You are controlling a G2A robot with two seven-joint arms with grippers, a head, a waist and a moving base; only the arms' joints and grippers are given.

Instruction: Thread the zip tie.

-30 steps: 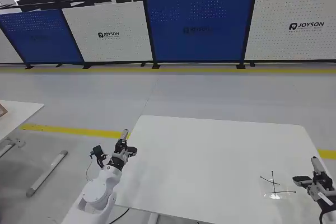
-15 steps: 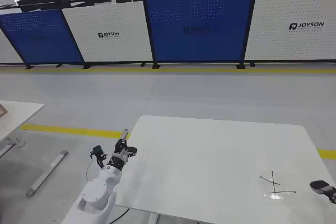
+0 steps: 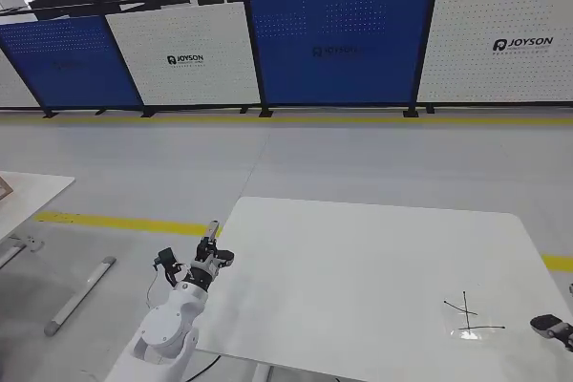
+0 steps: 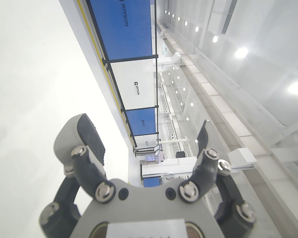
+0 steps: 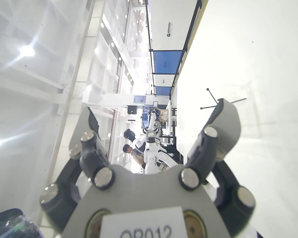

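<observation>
Blue and white perforated panels (image 3: 339, 53) close off the far side of a grey floor (image 3: 363, 158) crossed by a yellow line (image 3: 124, 222). White worktop (image 3: 363, 277): smooth, matte, rounded corners.

Zip ties (image 3: 467, 311): thin, black, straight plastic strips lying flat near the worktop's front right corner. I count three lines in the top view (I cannot say for sure that each is a separate tie).
- One has its long axis running near-to-far, away from the robot.
- A second crosses it at a slant.
- The third lies left-to-right at the near end of the first.

In the right wrist view the zip ties (image 5: 211, 95) show small knob-like heads on two ends. They seem to rest on a clear film (image 5: 238, 92) whose edges are only faintly visible.

Right claw (image 3: 563, 310): over the worktop's right edge, beside the ties and apart from them. Its own camera shows the right claw (image 5: 156, 118) spread wide, with two grey fingers and dark ribbed pads.

Left claw (image 3: 217, 244): at the worktop's left edge, well apart from the ties. From its wrist camera the left claw (image 4: 146, 134) is likewise spread wide. One pad (image 4: 93, 137) is black and ribbed (the other is seen edge-on).
</observation>
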